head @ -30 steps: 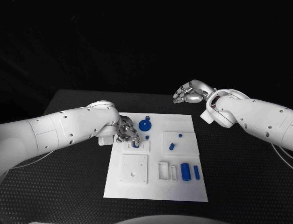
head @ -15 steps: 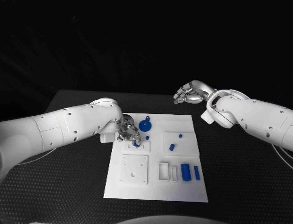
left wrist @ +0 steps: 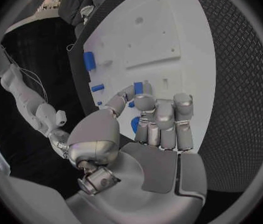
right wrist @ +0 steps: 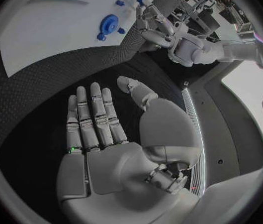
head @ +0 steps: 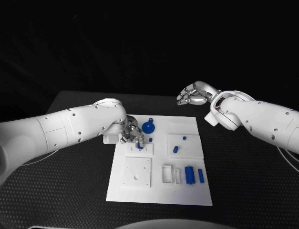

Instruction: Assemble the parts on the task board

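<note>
Head view: left hand working a small blue part at the board's upper left

Tabletop (head: 74,191) black, textured, carrying the white task board (head: 159,193) in the middle.

Left arm comes in low over the board's upper-left corner. Left hand (head: 131,134) is low over the board, fingers (left wrist: 162,122) curled together with the thumb closed in on a small blue part (left wrist: 135,125); another bit of blue (left wrist: 138,88) shows at the fingertip. Looks like a pinch, probably to seat the piece in the small raised plate (head: 139,149) under it. Whether it's already in the socket, can't tell.

Right arm is held back past the board's far right corner. Right hand (head: 194,97) is off the board, holding nothing; right wrist view shows the fingers (right wrist: 94,117) straight and side by side, thumb out. My read: parked to keep the workspace free.

Board contents, big to small:
- square white plate (head: 136,172), lower left, no blue in it
- blue gear-like disc (head: 149,127) near the top edge, just beside the left hand
- upper-right plate (head: 179,145) with two small blue pieces on it
- white slotted holder (head: 170,174), slots look unfilled; blue cylinder (head: 189,174) and slimmer blue pin (head: 201,176) lie just beside it

Most parts look loose, so early in the assembly.
</note>
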{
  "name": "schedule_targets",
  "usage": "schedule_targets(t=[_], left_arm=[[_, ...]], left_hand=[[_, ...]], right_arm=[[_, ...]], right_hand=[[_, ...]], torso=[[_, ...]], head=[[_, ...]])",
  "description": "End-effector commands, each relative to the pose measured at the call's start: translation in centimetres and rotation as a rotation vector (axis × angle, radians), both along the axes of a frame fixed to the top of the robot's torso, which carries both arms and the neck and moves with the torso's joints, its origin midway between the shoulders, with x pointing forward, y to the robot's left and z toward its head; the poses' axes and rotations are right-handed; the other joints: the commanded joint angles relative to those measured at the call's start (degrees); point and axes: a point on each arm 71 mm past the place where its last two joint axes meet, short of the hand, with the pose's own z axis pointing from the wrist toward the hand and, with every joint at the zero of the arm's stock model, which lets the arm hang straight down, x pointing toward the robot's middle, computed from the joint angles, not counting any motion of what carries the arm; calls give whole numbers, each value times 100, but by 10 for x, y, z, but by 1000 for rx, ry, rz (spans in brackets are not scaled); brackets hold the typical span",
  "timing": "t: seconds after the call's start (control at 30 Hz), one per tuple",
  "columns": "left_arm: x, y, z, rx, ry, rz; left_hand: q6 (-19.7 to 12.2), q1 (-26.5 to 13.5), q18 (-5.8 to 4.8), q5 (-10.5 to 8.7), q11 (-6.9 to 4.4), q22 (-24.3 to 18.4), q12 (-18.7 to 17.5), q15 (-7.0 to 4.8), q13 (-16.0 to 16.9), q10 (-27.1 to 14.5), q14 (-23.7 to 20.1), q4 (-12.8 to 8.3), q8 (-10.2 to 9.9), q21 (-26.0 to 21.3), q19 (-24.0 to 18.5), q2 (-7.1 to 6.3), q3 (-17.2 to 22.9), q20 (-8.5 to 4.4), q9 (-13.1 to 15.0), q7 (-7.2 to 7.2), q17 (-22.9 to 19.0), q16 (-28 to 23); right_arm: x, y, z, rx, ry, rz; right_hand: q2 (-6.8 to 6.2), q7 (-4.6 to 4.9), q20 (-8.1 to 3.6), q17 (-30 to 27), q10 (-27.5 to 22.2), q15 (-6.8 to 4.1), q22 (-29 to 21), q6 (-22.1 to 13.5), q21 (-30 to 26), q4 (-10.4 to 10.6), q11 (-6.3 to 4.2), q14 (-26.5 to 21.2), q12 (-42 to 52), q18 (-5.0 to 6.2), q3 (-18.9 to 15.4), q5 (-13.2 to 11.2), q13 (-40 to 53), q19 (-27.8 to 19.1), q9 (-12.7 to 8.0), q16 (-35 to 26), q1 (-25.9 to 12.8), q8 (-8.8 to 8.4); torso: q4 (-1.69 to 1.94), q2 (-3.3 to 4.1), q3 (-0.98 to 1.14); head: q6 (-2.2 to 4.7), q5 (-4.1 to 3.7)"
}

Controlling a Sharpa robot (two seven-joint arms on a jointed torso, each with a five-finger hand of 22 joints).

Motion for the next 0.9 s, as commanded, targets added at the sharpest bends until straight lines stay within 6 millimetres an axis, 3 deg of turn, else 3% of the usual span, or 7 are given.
schedule_targets(t=[0.03,0.9], left_arm=[[0,-2,1,25,6,-32],[1,-10,-1,57,13,-74]], left_hand=[[1045,-38,91,120,-275,37,36,-356,-8,218,365,123,891,26,18,-13,818,-631,1425,-440,-6,1],[1052,-66,93,61,-277,35,71,-349,-18,209,366,142,914,32,28,-85,1009,-632,1413,-442,-9,3]], right_arm=[[-1,3,0,-1,4,16],[-2,8,0,-3,4,32]], right_hand=[[-4,12,3,10,-38,7,11,-31,-22,-1,13,-35,23,-79,32,38,-9,-31,-6,-31,61,-15],[-11,14,6,13,-37,11,31,-32,-24,7,14,-41,24,-84,33,204,-8,-42,-6,-37,51,-12]], torso=[[-2,3,-5],[2,0,-8]], head=[[-10,7],[-89,-10]])
